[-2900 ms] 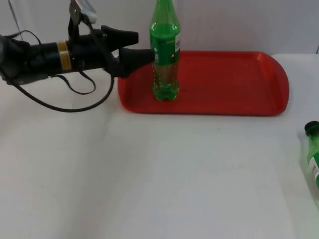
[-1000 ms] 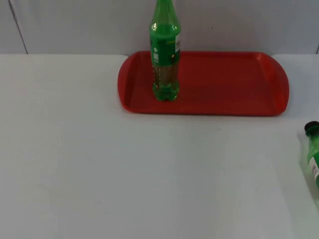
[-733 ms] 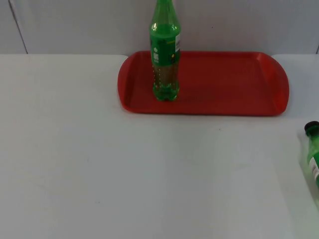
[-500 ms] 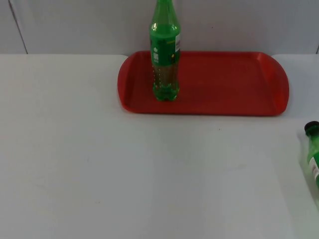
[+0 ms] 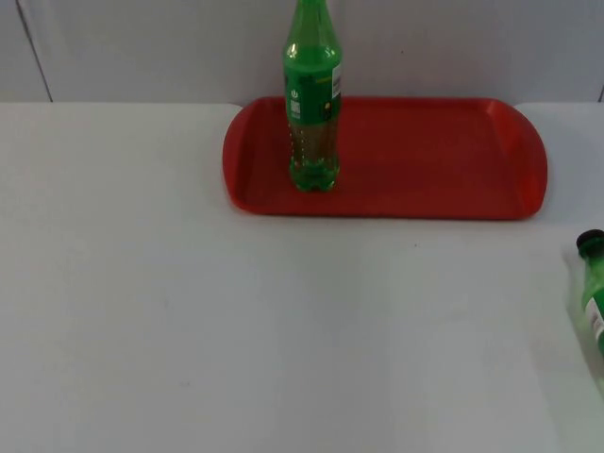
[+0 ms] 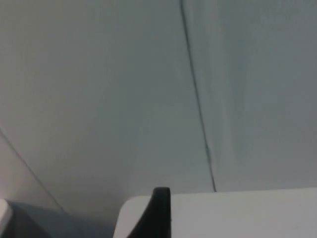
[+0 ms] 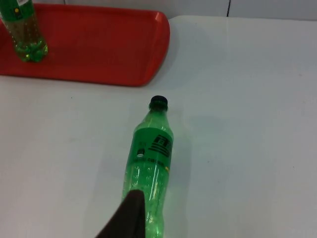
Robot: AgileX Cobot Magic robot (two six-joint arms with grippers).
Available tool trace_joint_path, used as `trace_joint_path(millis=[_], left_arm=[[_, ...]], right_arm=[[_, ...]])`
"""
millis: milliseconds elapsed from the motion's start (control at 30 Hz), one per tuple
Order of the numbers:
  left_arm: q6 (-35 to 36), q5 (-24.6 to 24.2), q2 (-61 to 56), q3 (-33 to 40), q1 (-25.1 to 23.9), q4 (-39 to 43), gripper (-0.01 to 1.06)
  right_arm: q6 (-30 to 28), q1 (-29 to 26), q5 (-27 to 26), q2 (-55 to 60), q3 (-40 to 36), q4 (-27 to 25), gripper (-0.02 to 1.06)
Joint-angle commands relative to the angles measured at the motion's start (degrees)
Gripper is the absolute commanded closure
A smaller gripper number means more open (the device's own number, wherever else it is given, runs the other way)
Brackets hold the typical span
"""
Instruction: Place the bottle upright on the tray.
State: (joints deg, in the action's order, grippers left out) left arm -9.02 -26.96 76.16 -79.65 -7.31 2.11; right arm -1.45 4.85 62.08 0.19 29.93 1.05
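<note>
We start at the right pincer (image 7: pixel 130 218): one black fingertip of it shows in front of the base end of a lying bottle (image 7: pixel 148 173), and we cannot tell whether it touches the plastic or how the jaws are set. The left pincer (image 6: pixel 157 210) also gives us a single dark fingertip, set against the grey wall (image 6: pixel 99 99) and the bench (image 6: pixel 237 213) edge, holding nothing that we can see; its opening we cannot tell either.

We count two bottles and one tray. The first bottle (image 5: pixel 313 99) stands upright on the red tray (image 5: pixel 425 160), near its left end, apart from the rim. It is clear green plastic with a green label, and its lower part looks darker, perhaps liquid, though we cannot be sure. The right wrist view takes in its base on the tray too.

The second bottle lies on its side on the white bench, off the tray, its black cap (image 7: pixel 158 102) pointing toward the tray's near corner. In the top view it lies at the picture's right edge.
</note>
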Motion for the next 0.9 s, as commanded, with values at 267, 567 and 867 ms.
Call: trace_joint_path(millis=[267,567,867], left_arm=[[-6.63,-4.78,-8.23,0.83,-0.08,-12.60,0.20],[-18.07,-3.70,-18.14,9.84,-0.08,-31.58,0.20],[-26.72,-4.77,-30.02,23.31,-0.08,-41.68,0.20]], right_arm=[[-0.52,-0.21,-0.32,-0.19,-0.36,-0.19,0.00],[-0.52,-0.21,-0.32,-0.19,-0.36,-0.19,0.00],[-0.52,-0.21,-0.32,-0.19,-0.36,-0.19,0.00]])
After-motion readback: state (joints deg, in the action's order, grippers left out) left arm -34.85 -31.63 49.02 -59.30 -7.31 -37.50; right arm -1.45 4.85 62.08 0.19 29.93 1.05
